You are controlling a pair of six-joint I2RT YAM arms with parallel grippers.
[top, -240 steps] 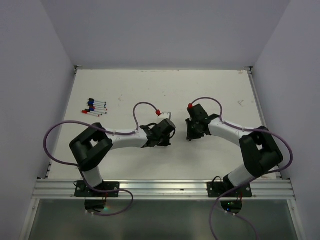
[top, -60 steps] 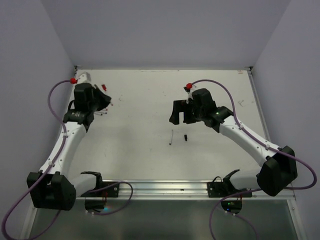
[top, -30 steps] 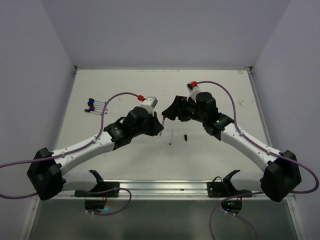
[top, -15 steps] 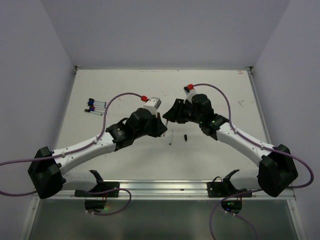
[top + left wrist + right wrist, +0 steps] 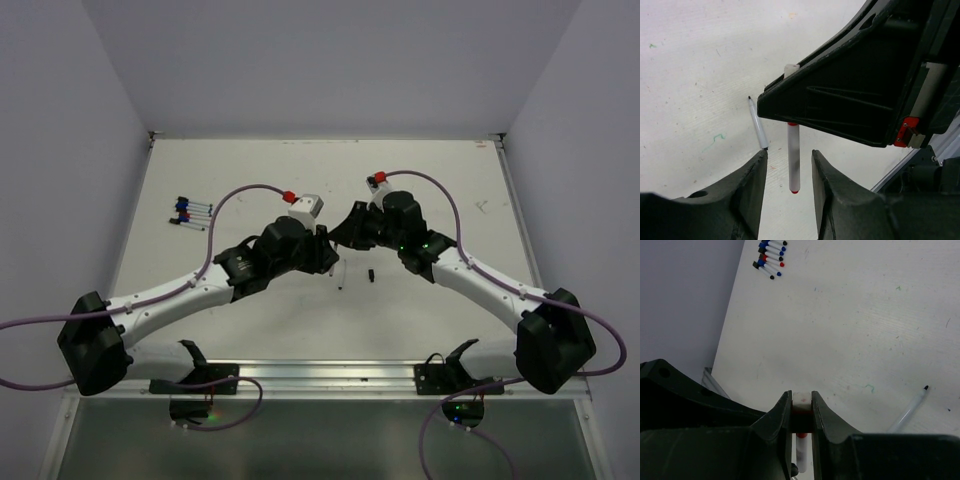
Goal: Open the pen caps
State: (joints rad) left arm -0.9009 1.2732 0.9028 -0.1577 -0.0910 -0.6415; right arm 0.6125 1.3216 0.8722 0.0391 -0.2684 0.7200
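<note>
We see the R gripper [image 5: 801,396] clamped tight on the held pen [image 5: 793,160], pinching its upper end. In the R wrist view a white stub & a red band sit right btwn the closed jaws, w/ the barrel running toward 6 o'clock. From the L wrist cam the same pen hangs upright, red tip at the bottom, white end poking out at 12 o'clock above the R gripper's black finger.

The L gripper [image 5: 789,156] is parted. Its two fingers stand at 9 and 3 o'clock of the barrel's lower part, w/ a sliver of table [image 5: 450,180] showing on each side. So the pen is inside the gap but not squeezed. Whether the red bit at the tip is a cap or the nib, we can't tell.

Top view: both grippers sit nose to nose near the table's ctr, L arm lying along 8 o'clock, R arm along 4 o'clock. At 6 o'clock of them a loose pen [image 5: 342,275] lies flat on the table, uncapped, its black nib showing in the L wrist view. A black cap [image 5: 371,274] lies at 3 o'clock of it, near but apart. The other pens [image 5: 190,212] lie in a tidy row at approx 10 o'clock of the table, well apart from both grippers, w/ blue, red & black ends. Purple cables [image 5: 245,188] w/ red connectors loop over each arm.
</note>
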